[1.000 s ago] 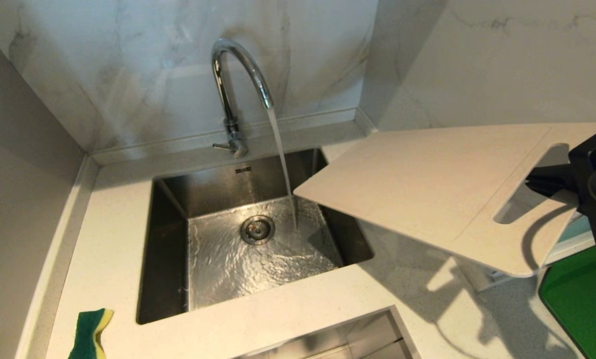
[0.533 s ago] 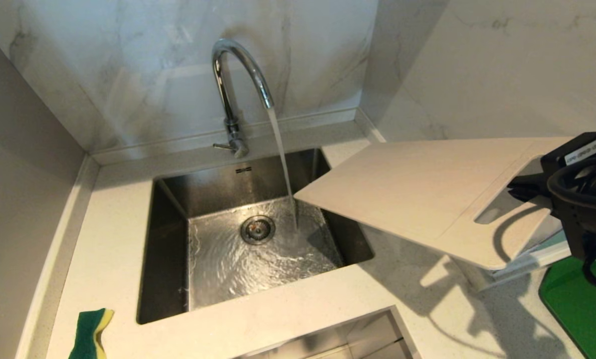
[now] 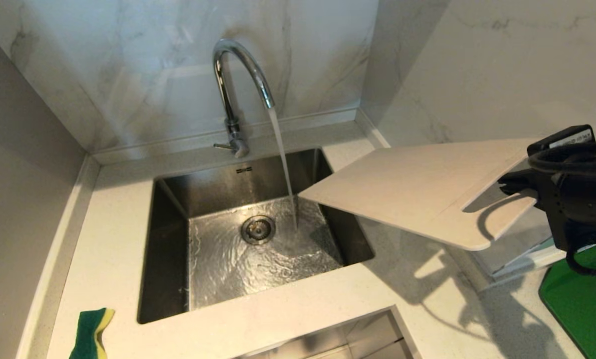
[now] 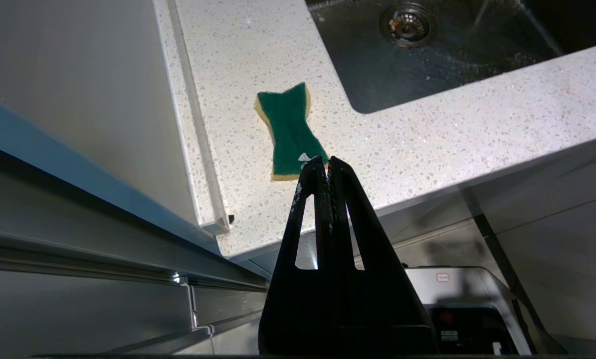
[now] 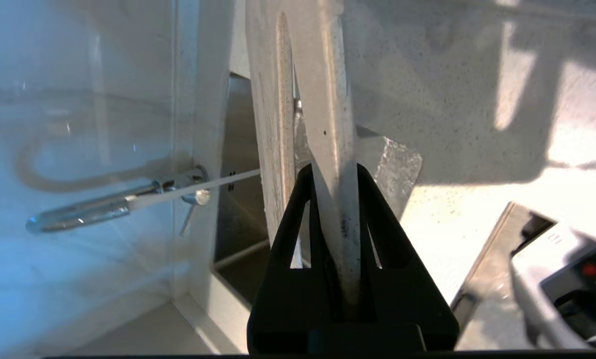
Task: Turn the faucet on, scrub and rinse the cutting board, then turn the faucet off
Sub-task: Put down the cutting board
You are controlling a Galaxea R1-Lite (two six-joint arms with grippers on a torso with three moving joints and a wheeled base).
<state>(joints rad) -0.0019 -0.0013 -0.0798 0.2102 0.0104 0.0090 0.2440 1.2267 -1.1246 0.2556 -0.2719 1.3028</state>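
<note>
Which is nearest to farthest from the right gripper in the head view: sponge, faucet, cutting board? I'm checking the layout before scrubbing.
From the right gripper, at the view's right edge:
1. Cutting board: held in it, reaching left over the sink's corner.
2. Faucet: behind the sink, water running.
3. Sponge: on the counter at the near left corner.

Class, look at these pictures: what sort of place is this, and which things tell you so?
Most likely a kitchen corner. A steel sink is sunk into a speckled countertop, a faucet runs water into it, and a sponge lies beside it. The right gripper holds a cutting board.
</note>
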